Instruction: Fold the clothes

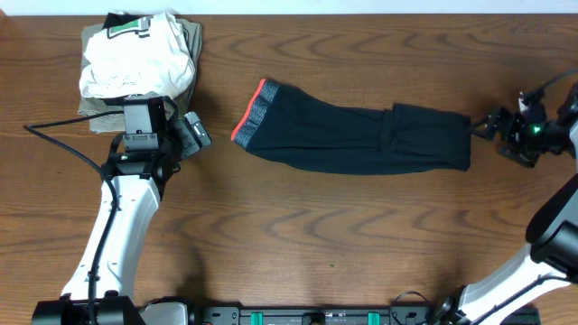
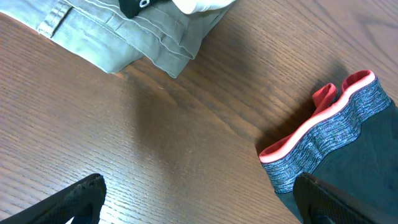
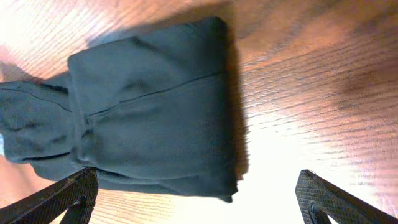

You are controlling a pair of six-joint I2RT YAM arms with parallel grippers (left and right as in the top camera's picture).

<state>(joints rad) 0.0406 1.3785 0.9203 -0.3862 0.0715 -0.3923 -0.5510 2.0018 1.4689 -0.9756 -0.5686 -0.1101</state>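
Black pants [image 1: 357,137] lie doubled across the tabletop [image 1: 298,244]; left jaws and right jaws both spread, empty. I fear a shallow pinch (soft layers) lifts only the top layer.

The pants [image 1: 357,137] lie lengthwise across the middle of the bench [image 1: 316,257] and bar any straight pass there from near edge to far edge. A pile of folded garments [image 1: 135,63] fills the far left corner. Between that pile and the waistband [image 2: 323,143] runs a bare strip of wood, partly taken by the left hand [image 1: 196,134]. The right hand [image 1: 480,125] sits just off the pants' right end. The near half is open wood, crossed only by the left arm [image 1: 117,226] near the left edge and the right arm near the right edge.
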